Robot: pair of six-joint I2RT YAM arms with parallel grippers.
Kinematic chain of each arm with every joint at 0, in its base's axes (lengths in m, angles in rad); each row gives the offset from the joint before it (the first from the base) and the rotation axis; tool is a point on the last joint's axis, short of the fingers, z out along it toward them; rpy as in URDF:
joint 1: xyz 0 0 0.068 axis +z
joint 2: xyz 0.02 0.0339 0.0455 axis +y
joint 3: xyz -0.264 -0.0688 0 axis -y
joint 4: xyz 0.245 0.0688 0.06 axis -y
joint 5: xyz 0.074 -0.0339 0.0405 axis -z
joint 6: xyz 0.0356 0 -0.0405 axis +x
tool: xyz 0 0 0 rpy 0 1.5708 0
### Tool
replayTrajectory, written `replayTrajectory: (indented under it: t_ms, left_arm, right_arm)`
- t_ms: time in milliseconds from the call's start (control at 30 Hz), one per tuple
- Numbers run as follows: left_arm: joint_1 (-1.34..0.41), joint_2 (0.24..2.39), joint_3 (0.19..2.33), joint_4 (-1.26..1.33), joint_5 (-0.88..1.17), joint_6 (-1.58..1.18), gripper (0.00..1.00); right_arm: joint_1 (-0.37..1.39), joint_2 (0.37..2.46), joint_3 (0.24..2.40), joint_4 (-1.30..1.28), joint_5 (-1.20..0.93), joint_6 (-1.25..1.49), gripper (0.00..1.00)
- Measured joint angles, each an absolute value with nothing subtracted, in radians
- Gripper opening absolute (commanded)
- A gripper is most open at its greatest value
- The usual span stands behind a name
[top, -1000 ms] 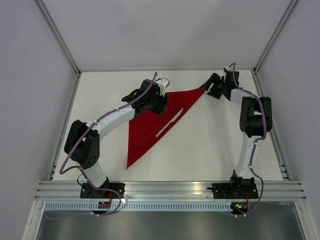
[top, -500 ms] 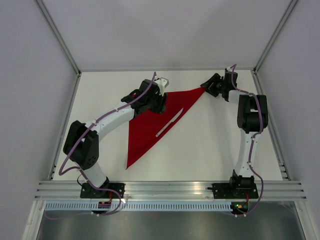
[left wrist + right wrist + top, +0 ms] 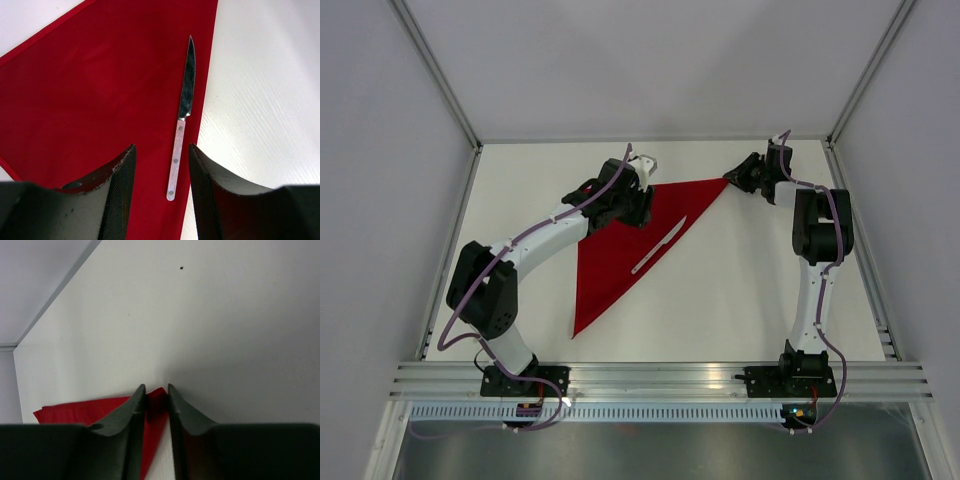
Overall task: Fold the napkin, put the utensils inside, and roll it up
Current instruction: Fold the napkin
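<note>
1. The left tool (image 3: pixel 162 150) is hovering open and empty over the napkin (image 3: pixel 620 250), which is lying folded into a triangle on the worktop (image 3: pixel 740 290).
2. The knife (image 3: pixel 186 100) is resting near its right edge.
3. The right tool (image 3: pixel 156 387) is straddling the far corner, its grip unclear; it should be pinching both layers squarely.

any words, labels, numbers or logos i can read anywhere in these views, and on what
None. No view shows readable text, numbers or logos.
The napkin is plain red.
The knife shows only rivets on its handle, no brand mark.
The table is bare white, with no label or sign.
</note>
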State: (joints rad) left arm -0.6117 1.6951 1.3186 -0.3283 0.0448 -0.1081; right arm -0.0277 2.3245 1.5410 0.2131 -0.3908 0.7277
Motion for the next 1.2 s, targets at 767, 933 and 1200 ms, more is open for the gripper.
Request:
replayTrajectory:
  t_ms: [767, 933, 1200]
  left_arm:
    - [-0.569, 1.652, 1.319, -0.332, -0.009, -0.205, 0.52]
    - [-0.511, 1.529, 1.307, -0.353, -0.089, -0.314, 0.53]
    - [-0.488, 1.235, 1.268, -0.410, -0.168, -0.419, 0.54]
  right_arm:
    - [0.103, 2.090, 1.526, 0.194, -0.427, 0.492, 0.10]
    - [0.197, 1.974, 1.455, 0.153, -0.440, 0.347, 0.10]
    - [0.401, 1.854, 1.343, 0.059, -0.427, 0.129, 0.10]
